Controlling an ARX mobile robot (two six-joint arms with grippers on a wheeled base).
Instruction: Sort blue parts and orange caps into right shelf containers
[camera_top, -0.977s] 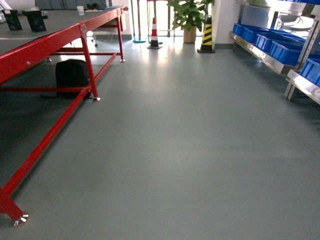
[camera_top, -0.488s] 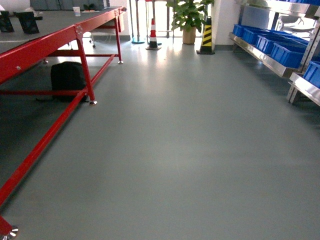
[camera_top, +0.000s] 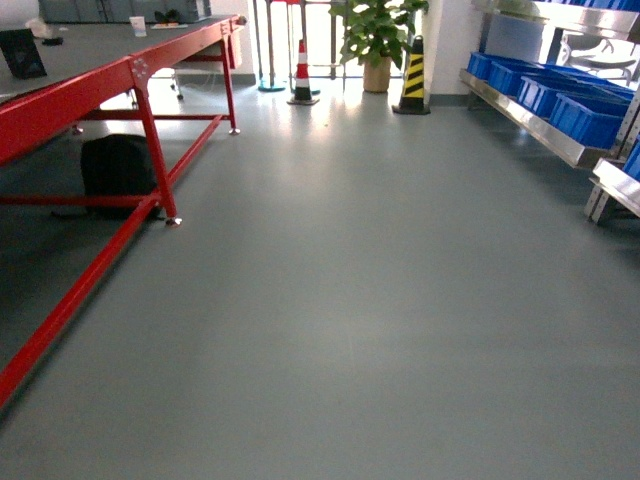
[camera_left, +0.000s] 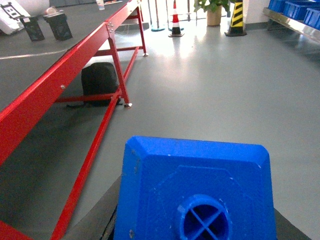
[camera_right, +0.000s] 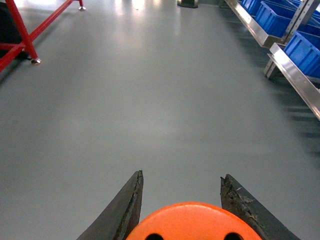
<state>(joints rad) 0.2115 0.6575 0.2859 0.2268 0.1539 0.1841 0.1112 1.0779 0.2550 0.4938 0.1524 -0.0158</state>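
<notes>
Step in hand: transit across the open grey floor (camera_top: 350, 300) toward the shelf (camera_top: 520, 115), both arms loaded; a judgement from the load and the task.
Left tool (camera_left: 197, 235): its fingers are hidden under the blue part (camera_left: 197, 190), which fills the lower left wrist view with its round knob lowermost; the part appears carried, though the closure itself cannot be read.
Right tool (camera_right: 187, 210): two dark fingers (camera_right: 125, 210) stand either side of the orange cap (camera_right: 192, 222), whose holed flat top shows at the bottom edge; they look closed on it.
Landmark: the shelf, a steel rack at the right of the head view; the red-framed tabletop (camera_top: 90, 90) lies well apart from it, across the floor.
Right shelf containers (camera_top: 585, 115): bright-blue crates in a row along the shelf behind its front rail, open tops upward; a nearer crate (camera_right: 307, 52) sits on the shelf section closest to the robot.
Contents: not visible; the crate interiors are too oblique to tell.
Doing it well: keep both grips steady during travel, stop square to the shelf rail, then lower each piece inside its own crate before releasing.
Risk: an early release would send the cap rolling across the floor away from the shelf.
</notes>
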